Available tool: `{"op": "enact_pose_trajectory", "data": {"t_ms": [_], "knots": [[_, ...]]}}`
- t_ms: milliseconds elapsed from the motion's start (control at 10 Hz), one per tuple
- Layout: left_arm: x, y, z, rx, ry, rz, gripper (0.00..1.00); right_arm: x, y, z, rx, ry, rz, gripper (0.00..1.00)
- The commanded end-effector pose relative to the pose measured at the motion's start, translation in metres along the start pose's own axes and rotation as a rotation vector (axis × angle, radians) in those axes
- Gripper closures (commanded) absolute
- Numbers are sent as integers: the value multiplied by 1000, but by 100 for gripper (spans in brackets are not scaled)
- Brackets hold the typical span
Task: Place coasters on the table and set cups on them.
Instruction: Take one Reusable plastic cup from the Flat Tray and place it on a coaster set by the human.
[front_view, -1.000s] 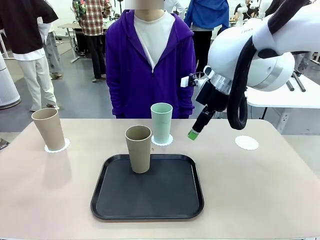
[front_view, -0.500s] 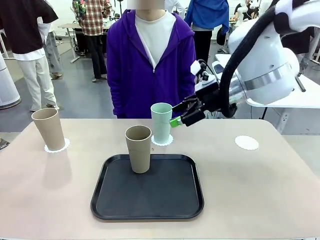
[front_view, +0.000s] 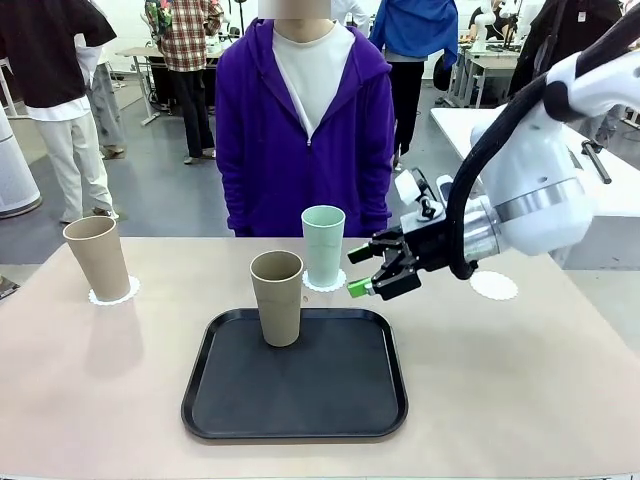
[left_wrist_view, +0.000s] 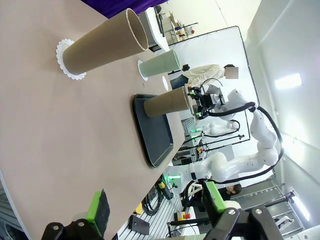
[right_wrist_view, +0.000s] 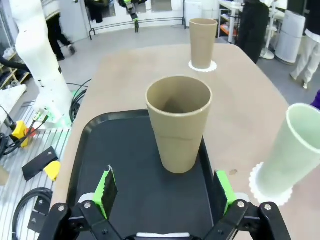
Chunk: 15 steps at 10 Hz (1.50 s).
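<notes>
On your desk, the right gripper has dropped toward the tray, jaws wide apart, facing the beige cup.

Clear beside brown cup — mint cup behind.

Ahead of the right claw, the near cup stands in the tray. The second cup sits on a coaster just beside the claw.

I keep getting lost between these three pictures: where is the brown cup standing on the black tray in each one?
Front view: beige-brown cup at centre, on the far-left part of the black tray.
Left wrist view: middle, turned sideways.
Right wrist view: centre, close up.
Shared landmark: the black tray under it.
</notes>
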<state>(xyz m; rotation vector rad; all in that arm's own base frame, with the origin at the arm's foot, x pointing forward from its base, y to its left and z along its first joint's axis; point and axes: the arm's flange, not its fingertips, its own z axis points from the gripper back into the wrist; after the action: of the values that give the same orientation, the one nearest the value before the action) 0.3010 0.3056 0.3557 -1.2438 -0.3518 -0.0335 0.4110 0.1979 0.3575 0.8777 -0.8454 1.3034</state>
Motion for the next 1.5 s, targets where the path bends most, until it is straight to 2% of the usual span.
{"op": "enact_pose_trajectory", "data": {"t_ms": [0, 100, 200, 300, 800, 1200, 1400], "knots": [[-1, -2, 2, 1, -6, 8, 0, -26, 0, -23, -29, -49, -27, 0], [-1, -2, 2, 1, -6, 8, 0, -35, 2, -30, -20, -52, -13, 0], [-1, -2, 2, 1, -6, 8, 0, -38, 0, -36, -25, -15, 8, 0], [-1, -2, 2, 1, -6, 8, 0, -24, 2, -18, -3, -26, -39, 0], [-1, -2, 2, 1, -6, 8, 0, -33, -8, -26, -30, -22, -19, 0], [-1, -2, 2, 1, -6, 8, 0, -57, -21, -54, -85, -131, -15, 0], [-1, -2, 2, 1, -6, 8, 0, -63, -22, -73, -43, -148, -35, 0]]}}
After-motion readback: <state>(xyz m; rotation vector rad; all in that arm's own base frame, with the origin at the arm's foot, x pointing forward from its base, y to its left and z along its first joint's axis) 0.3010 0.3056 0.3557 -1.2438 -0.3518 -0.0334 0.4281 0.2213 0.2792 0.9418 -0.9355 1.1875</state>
